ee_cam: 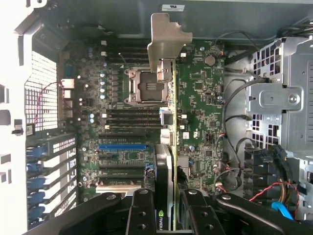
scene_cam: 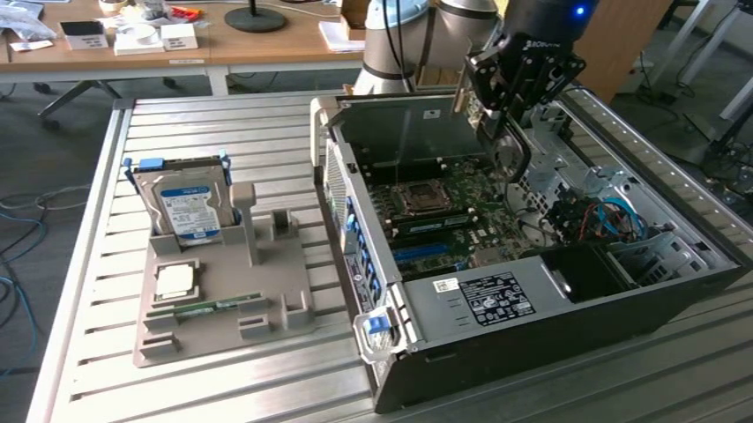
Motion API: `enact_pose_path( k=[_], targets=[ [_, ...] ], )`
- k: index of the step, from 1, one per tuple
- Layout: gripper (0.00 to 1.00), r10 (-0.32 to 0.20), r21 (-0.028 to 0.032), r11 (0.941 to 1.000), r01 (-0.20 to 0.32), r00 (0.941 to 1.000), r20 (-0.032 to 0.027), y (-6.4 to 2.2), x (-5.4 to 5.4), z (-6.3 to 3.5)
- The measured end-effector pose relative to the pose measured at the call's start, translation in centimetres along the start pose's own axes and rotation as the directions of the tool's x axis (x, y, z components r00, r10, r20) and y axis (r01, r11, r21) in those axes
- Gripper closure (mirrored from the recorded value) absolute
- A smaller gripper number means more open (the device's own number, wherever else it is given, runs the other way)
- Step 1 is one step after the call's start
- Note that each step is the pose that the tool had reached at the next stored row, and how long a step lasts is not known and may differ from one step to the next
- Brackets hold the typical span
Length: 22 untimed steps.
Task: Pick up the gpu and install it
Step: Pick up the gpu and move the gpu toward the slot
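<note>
The gripper (scene_cam: 509, 92) hangs over the open computer case (scene_cam: 530, 304), which lies on its side near the exterior view's right edge of the metal table (scene_cam: 212, 123). Its jaws are clamped on the gpu (ee_cam: 165, 171), one finger on each face. The card is on edge, with its pale bracket (ee_cam: 166, 39) at the end away from the fingers. It floats clear above the motherboard (ee_cam: 200, 107), close to the CPU socket (ee_cam: 145, 88), and appears to touch nothing else.

The step in hand looks like bringing the card to its slot. In the wrist view the card's long edge lies across the line of the blue expansion slot (ee_cam: 122, 146), not along it. A good seating would therefore likely need the wrist turned until the two run parallel, with the bracket toward the case wall that carries the blue slot latches (ee_cam: 46, 181). The card should stay upright and go down straight, because a tilted connector would probably catch on the slot's lip. The loose cables (ee_cam: 230, 122) beside the drive cage (ee_cam: 279, 98) are the most likely snag, so the path is better kept on the board side.

Near the table's opposite edge, the grey parts holder (scene_cam: 277, 282) carries the hard drive (scene_cam: 182, 207) and a memory stick (scene_cam: 218, 306).
</note>
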State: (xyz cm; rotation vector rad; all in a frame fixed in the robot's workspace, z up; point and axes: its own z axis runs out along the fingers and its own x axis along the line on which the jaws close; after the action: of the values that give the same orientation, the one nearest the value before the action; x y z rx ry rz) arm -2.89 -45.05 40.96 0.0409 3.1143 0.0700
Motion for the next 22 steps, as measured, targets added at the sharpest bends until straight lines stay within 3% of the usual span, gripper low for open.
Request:
enact_pose_path(
  k=[12,22],
  targets=[
    [0.73,0.0,0.0,1.0,0.0,1.0,0.0,0.03,-0.5,0.02],
    [0.73,0.0,0.0,1.0,0.0,1.0,0.0,0.09,-1.7,0.06]
  ],
)
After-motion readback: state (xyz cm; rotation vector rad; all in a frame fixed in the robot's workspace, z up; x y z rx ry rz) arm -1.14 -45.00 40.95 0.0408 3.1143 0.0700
